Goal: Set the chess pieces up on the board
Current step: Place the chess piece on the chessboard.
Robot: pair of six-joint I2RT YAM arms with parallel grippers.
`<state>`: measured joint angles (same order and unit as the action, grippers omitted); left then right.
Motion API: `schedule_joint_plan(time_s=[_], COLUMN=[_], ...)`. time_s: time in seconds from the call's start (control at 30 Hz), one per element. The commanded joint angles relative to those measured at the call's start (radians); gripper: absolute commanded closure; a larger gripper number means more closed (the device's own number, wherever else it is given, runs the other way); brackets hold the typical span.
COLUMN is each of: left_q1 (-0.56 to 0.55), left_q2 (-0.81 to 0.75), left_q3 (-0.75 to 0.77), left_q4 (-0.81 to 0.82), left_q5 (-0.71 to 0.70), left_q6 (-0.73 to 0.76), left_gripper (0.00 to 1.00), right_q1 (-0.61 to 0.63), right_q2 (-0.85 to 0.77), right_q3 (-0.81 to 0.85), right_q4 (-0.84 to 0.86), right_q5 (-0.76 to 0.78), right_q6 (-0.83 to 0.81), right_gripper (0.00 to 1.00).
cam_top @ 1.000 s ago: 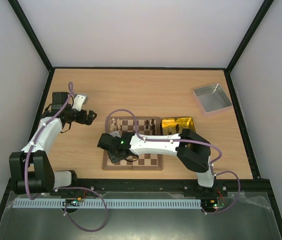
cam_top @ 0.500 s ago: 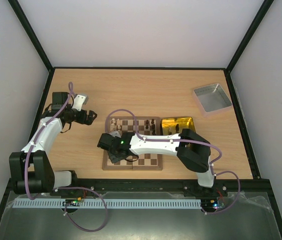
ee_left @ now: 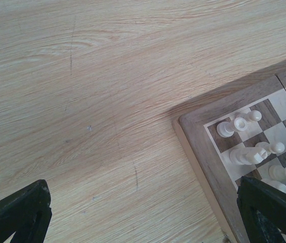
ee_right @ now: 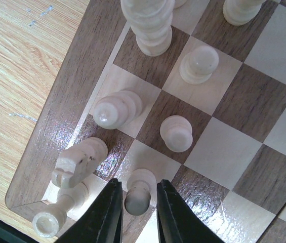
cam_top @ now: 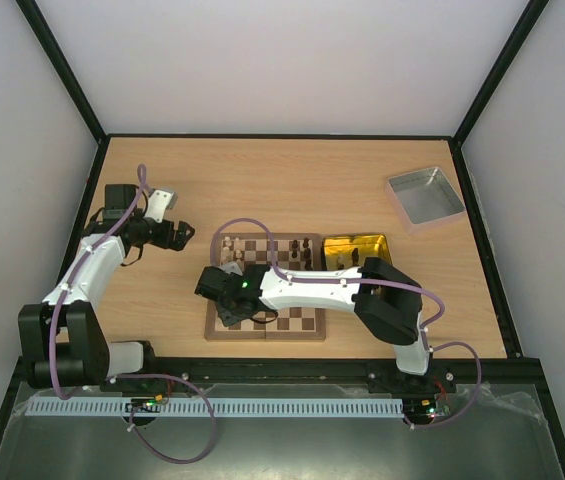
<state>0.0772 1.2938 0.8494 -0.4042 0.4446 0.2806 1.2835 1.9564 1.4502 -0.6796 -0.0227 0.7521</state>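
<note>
The board [cam_top: 307, 322] lies mid-table near the front edge, with dark chess pieces [cam_top: 302, 248] along its right side. Cream chess pieces [ee_right: 117, 109] stand in the board's left corner. My right gripper [ee_right: 138, 190] hangs low over that corner, and its jaws are slightly open on either side of an upright cream pawn [ee_right: 138, 198] on a pale square. A cream knight [ee_right: 77, 162] stands just left of the fingers. My left gripper [ee_left: 143, 202] is wide open over bare table, left of the board's corner [ee_left: 198, 147], with nothing between its fingers.
A shiny gold tin [cam_top: 357, 250] sits against the board's right side. A silver-grey tray [cam_top: 425, 197] rests at the back right. The right arm [cam_top: 312, 288] stretches across the board. Black frame rails edge the table.
</note>
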Motion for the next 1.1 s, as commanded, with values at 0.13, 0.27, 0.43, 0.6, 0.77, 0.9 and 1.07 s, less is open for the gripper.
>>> schedule_joint_plan(time_s=[0.13, 0.27, 0.43, 0.6, 0.77, 0.9, 1.07], left_q1=[0.006, 0.006, 0.007, 0.007, 0.007, 0.007, 0.007], left_q2=[-0.007, -0.007, -0.007, -0.007, 0.000, 0.004, -0.002], left_q3=[-0.007, -0.007, -0.009, -0.008, -0.007, -0.007, -0.005], left_q4=[-0.024, -0.025, -0.024, -0.025, -0.025, -0.027, -0.031], left_q5=[0.014, 0.014, 0.014, 0.017, 0.019, 0.019, 0.021], left_q6=[0.011, 0.011, 0.011, 0.011, 0.013, 0.014, 0.014], left_gripper=[0.00, 0.00, 0.00, 0.00, 0.00, 0.00, 0.00], right_q1=[0.010, 0.010, 0.009, 0.010, 0.010, 0.010, 0.008], right_q2=[-0.011, -0.017, -0.036, -0.061, -0.069, -0.081, -0.129], right_q3=[-0.001, -0.004, -0.012, -0.016, -0.016, -0.012, -0.007], right_q4=[-0.016, -0.016, -0.012, -0.012, -0.018, -0.023, -0.053], right_q5=[0.015, 0.020, 0.032, 0.047, 0.054, 0.063, 0.114], right_q6=[0.010, 0.014, 0.024, 0.033, 0.032, 0.034, 0.040], right_gripper=[0.79, 0.77, 0.76, 0.76, 0.76, 0.76, 0.74])
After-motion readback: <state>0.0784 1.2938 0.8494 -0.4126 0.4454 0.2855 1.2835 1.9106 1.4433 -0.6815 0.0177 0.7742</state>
